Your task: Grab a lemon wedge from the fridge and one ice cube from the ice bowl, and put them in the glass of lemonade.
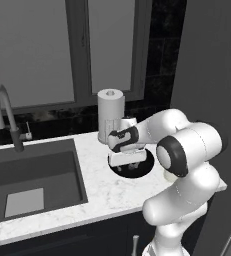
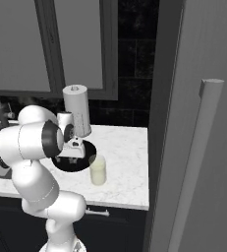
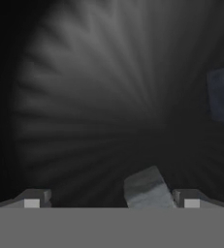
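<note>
So the gripper (image 3: 111, 202) is down inside the ice bowl (image 1: 146, 169), jaws spread wide with nothing clamped between them. In the hand view, one ice cube (image 3: 147, 189) sits between the two fingertips, closer to the right-hand one, and I can't tell if it's actually touching it. A second ice cube (image 3: 223, 94) shows off at the right edge of that view, well apart from the first. The bowl sits on the marble desk (image 2: 125, 147) toward its back right part, just in front of the paper towel roll (image 1: 110, 115). The glass of lemonade (image 2: 98, 170) stands just beside the bowl, nearer the front edge of the desk on the fridge (image 2: 203, 123) side. The fridge door is shut and its long bar handle (image 2: 196, 162) faces us. The sink (image 1: 32, 180) takes up the left end of the desk.
</note>
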Motion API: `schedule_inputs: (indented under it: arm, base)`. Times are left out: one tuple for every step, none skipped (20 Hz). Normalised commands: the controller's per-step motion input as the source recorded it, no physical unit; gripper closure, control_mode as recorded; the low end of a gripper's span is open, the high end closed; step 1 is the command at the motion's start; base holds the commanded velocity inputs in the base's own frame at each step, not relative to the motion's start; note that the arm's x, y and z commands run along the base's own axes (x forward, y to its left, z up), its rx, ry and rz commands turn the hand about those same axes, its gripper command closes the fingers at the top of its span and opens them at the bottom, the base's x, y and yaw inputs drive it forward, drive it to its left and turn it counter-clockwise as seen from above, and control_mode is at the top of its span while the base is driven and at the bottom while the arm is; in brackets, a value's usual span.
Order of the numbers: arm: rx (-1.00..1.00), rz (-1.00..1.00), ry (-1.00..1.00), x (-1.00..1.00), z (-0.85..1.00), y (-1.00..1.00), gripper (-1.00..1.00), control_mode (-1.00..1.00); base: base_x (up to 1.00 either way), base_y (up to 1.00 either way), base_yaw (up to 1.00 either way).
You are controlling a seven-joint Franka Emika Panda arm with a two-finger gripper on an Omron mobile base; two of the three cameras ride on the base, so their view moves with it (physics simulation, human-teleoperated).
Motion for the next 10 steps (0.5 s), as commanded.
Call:
schedule_inputs:
  arm:
    - [0.00,0.00,0.00,0.00,-0.08,0.00,-1.00,-1.00]
    - [0.00,0.00,0.00,0.00,-0.11,0.00,-1.00,-1.00]
    - [0.00,0.00,0.00,0.00,-0.15,0.00,-1.00,-1.00]
    - [0.00,0.00,0.00,0.00,-0.13,0.00,-1.00,-1.00]
    - [0.00,0.00,0.00,0.00,-0.09,0.00,-1.00,-1.00]
    - [0.00,0.00,0.00,0.00,-0.06,0.00,-1.00,-1.00]
    - [0.00,0.00,0.00,0.00,-0.06,0.00,-1.00,-1.00]
    - [0.00,0.00,0.00,0.00,-0.04,0.00,-1.00,-1.00]
    - [0.00,0.00,0.00,0.00,-0.04,0.00,-1.00,-1.00]
    - [0.00,0.00,0.00,0.00,0.00,0.00,-1.00,-1.00]
  base:
    - [0.00,0.00,0.00]
    - [0.00,0.00,0.00]
    - [0.00,0.00,0.00]
    - [0.00,0.00,0.00]
    - [0.00,0.00,0.00]
    - [0.00,0.00,0.00]
    - [0.00,0.00,0.00]
    - [0.00,0.00,0.00]
    - [0.00,0.00,0.00]
    - [0.00,0.00,0.00]
